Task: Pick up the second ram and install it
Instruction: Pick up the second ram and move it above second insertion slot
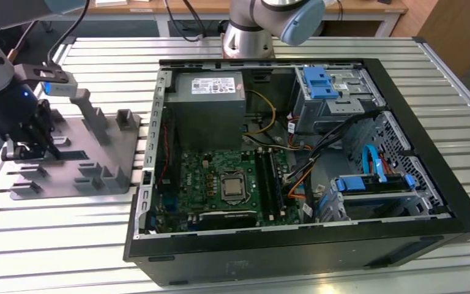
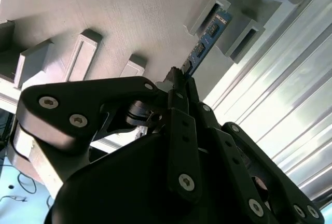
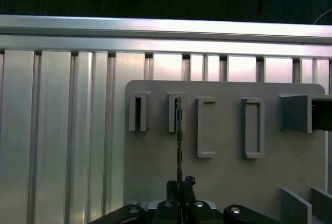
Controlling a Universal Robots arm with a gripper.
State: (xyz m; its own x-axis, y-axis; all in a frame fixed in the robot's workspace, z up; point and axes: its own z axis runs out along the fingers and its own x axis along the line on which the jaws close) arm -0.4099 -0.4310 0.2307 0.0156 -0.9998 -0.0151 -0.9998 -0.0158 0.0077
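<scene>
The second ram (image 2: 206, 44) is a thin blue-green stick standing on edge, its far end above a slot of the grey holder (image 2: 129, 11). Seen edge-on in the first wrist view, the ram (image 3: 179, 136) runs from above a holder slot down to the fingers. My gripper (image 2: 179, 85) is shut on the stick's near end, and its black fingers (image 3: 171, 187) pinch the ram from both sides. In the exterior view the gripper (image 1: 32, 144) hangs low over the holder (image 1: 96, 160) at the exterior view's left.
An open black computer case (image 1: 431, 202) lies at the exterior view's right of the holder, with the green motherboard (image 1: 218, 184), its narrow black slots (image 1: 269, 177), the grey power supply (image 1: 208, 92) and blue drive brackets (image 1: 320, 82). All rest on a ribbed metal table (image 1: 55, 245).
</scene>
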